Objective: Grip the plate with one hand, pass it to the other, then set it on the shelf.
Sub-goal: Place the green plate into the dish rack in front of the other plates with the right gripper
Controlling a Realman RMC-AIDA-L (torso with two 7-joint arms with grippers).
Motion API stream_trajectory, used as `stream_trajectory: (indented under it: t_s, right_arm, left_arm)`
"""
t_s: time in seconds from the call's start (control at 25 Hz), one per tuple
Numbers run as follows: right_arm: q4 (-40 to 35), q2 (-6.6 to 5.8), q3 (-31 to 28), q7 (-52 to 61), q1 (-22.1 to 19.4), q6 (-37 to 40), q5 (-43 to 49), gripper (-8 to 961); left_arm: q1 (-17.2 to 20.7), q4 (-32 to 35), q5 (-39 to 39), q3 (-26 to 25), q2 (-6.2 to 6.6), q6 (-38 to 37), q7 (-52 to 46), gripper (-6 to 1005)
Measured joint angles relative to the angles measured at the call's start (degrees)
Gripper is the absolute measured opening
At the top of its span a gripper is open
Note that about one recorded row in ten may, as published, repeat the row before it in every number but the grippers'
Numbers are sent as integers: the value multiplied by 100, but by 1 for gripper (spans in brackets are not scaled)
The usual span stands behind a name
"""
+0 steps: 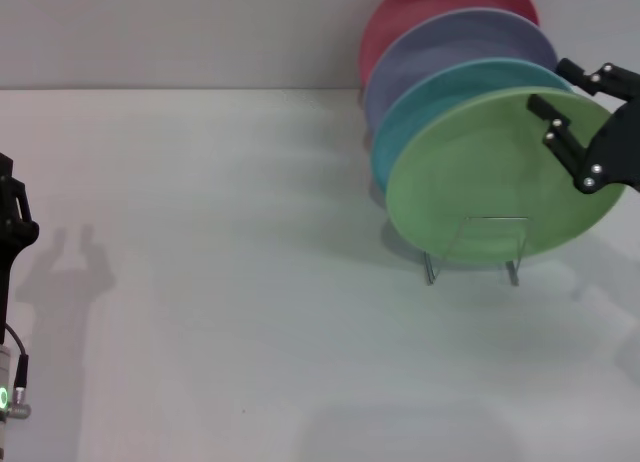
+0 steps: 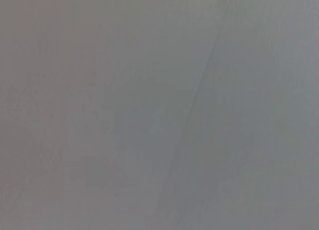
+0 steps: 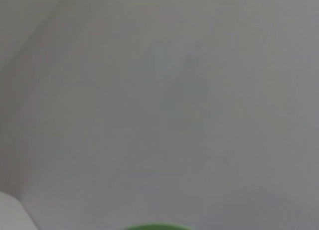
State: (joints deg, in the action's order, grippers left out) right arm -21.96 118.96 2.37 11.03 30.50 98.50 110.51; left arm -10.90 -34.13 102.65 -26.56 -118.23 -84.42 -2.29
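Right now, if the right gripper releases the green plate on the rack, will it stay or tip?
The green plate probably stays: it leans back on the blue plate inside the wire rack. It looks rigid and smooth, so it may slip. The right gripper appears open.

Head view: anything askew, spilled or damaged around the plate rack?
Yes, the green plate sits off-centre. The green plate stands on edge at the front of the wire rack, shifted to the right of the blue, lavender and pink plates behind it. The right gripper is open at its upper rim; the left gripper sits far off.
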Motion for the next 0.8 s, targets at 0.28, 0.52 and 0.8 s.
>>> stream_trajectory:
  t_s: [0.28,0.52,0.8]
  right_arm:
    - [23,4,400,339,106,-289,-8,337]
    - [73,4,551,428,165,-303,-38,407]
    - [56,4,527,500,125,-182,-271,463]
  left_arm:
    - [0,21,-1,-28,9,-47,0,313]
    - [0,57,-1,-42,12,-49,0,315]
    - [6,64,-1,-51,20,-49,-5,316]
